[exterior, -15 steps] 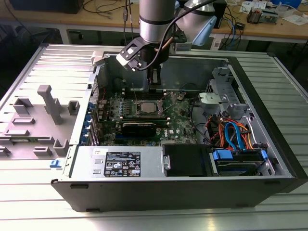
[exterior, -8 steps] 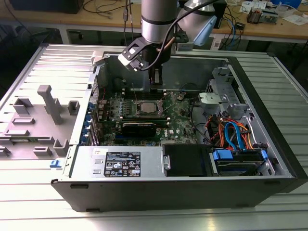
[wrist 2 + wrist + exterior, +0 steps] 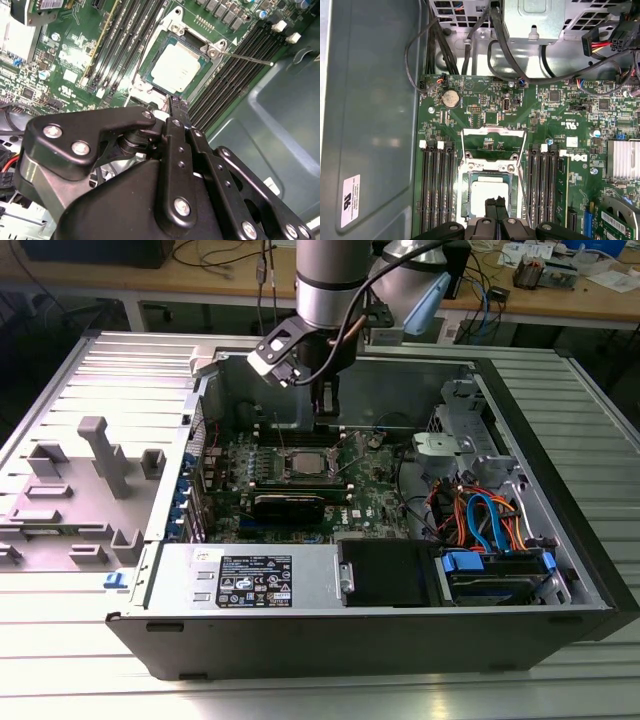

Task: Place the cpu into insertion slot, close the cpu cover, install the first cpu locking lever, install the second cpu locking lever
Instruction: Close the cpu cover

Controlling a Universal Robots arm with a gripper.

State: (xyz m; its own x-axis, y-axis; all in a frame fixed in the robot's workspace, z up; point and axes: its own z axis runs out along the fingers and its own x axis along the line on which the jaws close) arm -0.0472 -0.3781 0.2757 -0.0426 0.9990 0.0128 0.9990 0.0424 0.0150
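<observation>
The cpu point(image 3: 490, 191) point(image 3: 177, 67), a small square chip with a dull silver top, lies in the insertion slot point(image 3: 303, 462) on the green motherboard. The cpu cover point(image 3: 493, 132), a thin silver frame with a window, stands raised at the socket's far end, away from my fingers. A thin locking lever rod point(image 3: 247, 59) sticks out sideways over the memory slots. My gripper point(image 3: 495, 202) point(image 3: 176, 102) point(image 3: 325, 418) hovers just above the socket's near edge. Its black fingers are shut together with nothing between them.
Long black memory slots point(image 3: 437, 190) flank the socket on both sides. An upright memory module stands in front of it. The case wall point(image 3: 370, 125), a labelled power supply point(image 3: 255, 580) and a drive cage with coloured cables point(image 3: 485, 525) surround the board. Grey fixtures point(image 3: 100, 455) stand at the exterior view's left.
</observation>
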